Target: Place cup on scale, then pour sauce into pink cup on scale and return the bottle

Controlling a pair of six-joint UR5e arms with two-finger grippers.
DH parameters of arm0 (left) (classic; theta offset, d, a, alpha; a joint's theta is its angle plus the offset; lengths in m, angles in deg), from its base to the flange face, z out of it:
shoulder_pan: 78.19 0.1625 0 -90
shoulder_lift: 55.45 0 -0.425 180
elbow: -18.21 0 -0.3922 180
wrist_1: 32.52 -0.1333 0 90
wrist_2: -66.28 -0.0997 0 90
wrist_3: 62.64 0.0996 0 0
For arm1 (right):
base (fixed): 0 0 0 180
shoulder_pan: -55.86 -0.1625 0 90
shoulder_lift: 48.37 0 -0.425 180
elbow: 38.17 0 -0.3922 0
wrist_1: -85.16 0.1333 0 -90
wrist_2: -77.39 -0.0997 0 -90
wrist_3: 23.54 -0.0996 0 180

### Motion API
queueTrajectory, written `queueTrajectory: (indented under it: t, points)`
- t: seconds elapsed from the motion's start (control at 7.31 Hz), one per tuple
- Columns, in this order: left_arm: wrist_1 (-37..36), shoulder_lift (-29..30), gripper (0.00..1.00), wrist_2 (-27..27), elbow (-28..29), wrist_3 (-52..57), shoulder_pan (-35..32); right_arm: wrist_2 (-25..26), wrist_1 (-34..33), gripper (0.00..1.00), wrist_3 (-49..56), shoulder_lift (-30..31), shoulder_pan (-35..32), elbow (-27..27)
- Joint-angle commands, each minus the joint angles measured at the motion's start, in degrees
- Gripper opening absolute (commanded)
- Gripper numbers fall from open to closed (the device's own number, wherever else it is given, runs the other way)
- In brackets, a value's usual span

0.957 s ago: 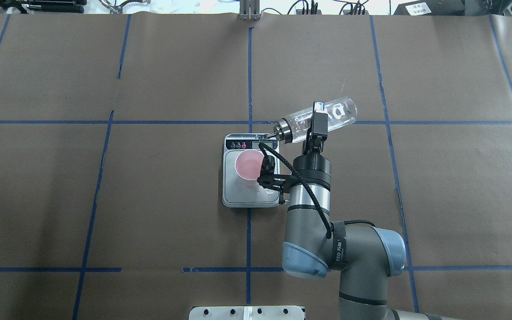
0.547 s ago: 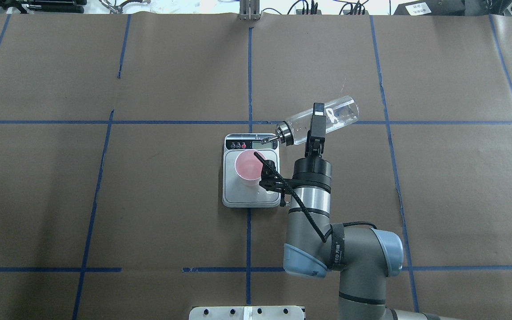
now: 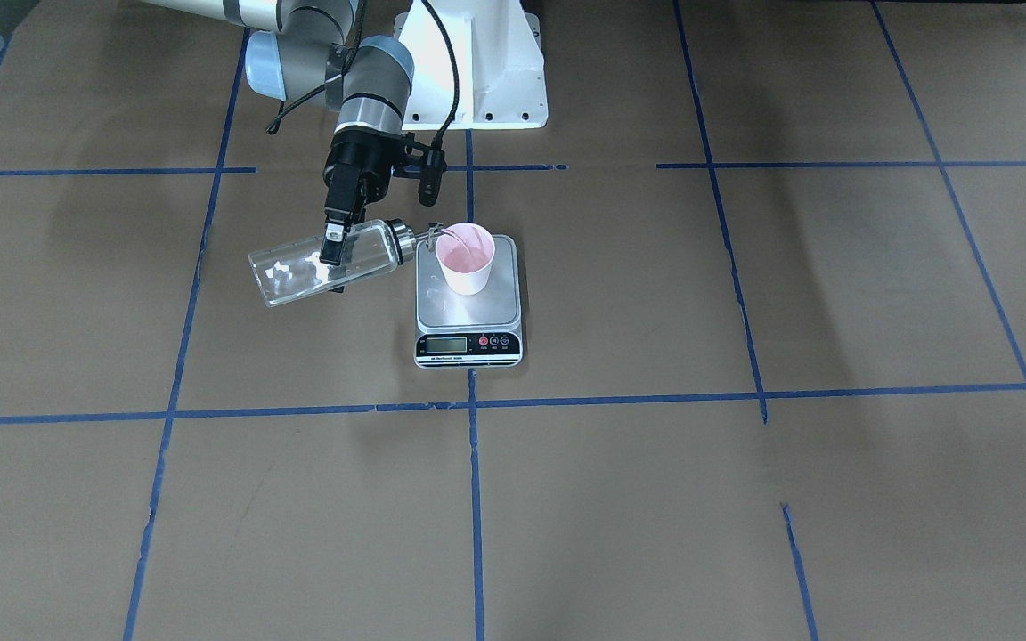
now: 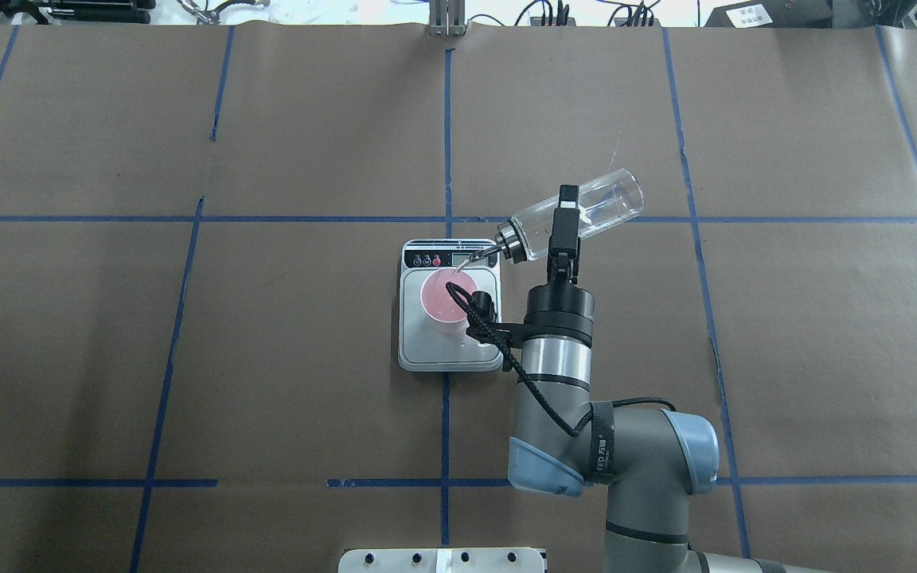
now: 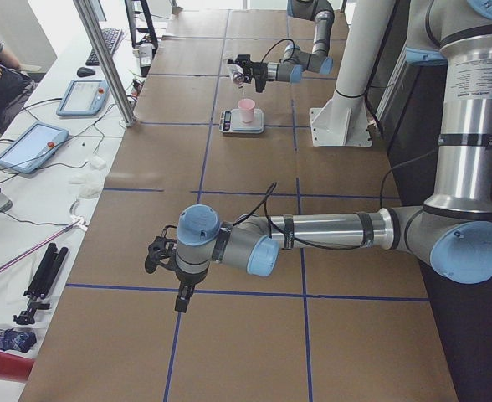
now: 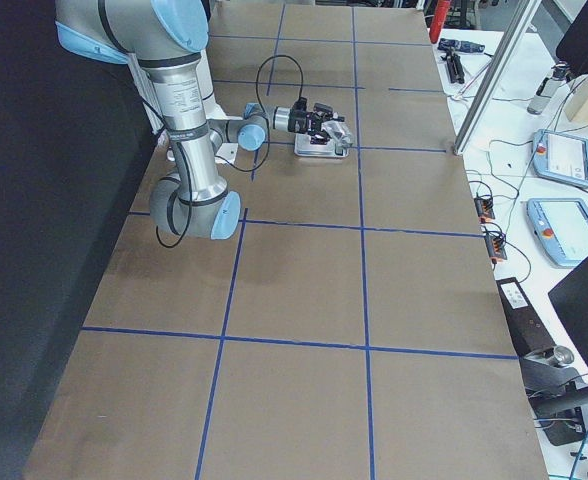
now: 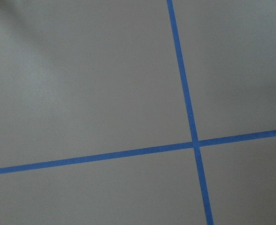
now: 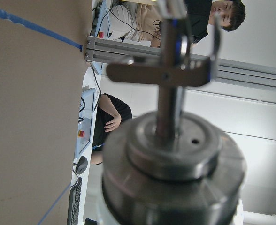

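The cup [image 4: 446, 296] is seen upright on the scale [image 4: 427, 350], on the half of the platform nearer the display strip. In the overhead view that strip lies at the scale's 12 o'clock edge.

The bottle [image 4: 608, 203] is held off the worktop [image 4: 188, 358] at about 2 o'clock from the cup. It is tipped close to level, with its base raised toward 2 o'clock and its spout [image 4: 484, 253] aimed down toward 8 o'clock. The right hand [image 4: 566, 216] is clamped across the bottle's glass body, near its middle. The spout tip is placed just above the cup's rim, at the rim's 2 o'clock side.

Clear sauce [image 3: 369, 251] is seen through the glass. In the front view a thin thread of it appears to run from the spout into the cup's pink inside. In the right wrist view the bottle's metal collar [image 8: 173, 159] and spout are shown end-on and blurred.

The left hand [image 5: 181, 293] is seen only in the left side view. It hangs over the worktop, well apart from the scale and close to lines of blue tape [image 7: 185, 93]. Whether its fingers are apart or together cannot be told.
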Motion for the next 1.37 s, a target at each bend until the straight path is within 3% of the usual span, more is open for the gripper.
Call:
queueTrajectory:
  t: [0.0,1.23]
  points:
    - [-0.01,0.06,1.0,0.01,0.03,-0.08,0.0,0.62,0.0,0.0,0.76,0.03,0.09,-0.09]
    - [-0.18,0.24,1.0,0.18,-0.06,-0.08,0.0,1.59,0.61,0.0,0.41,1.0,0.79,0.44]
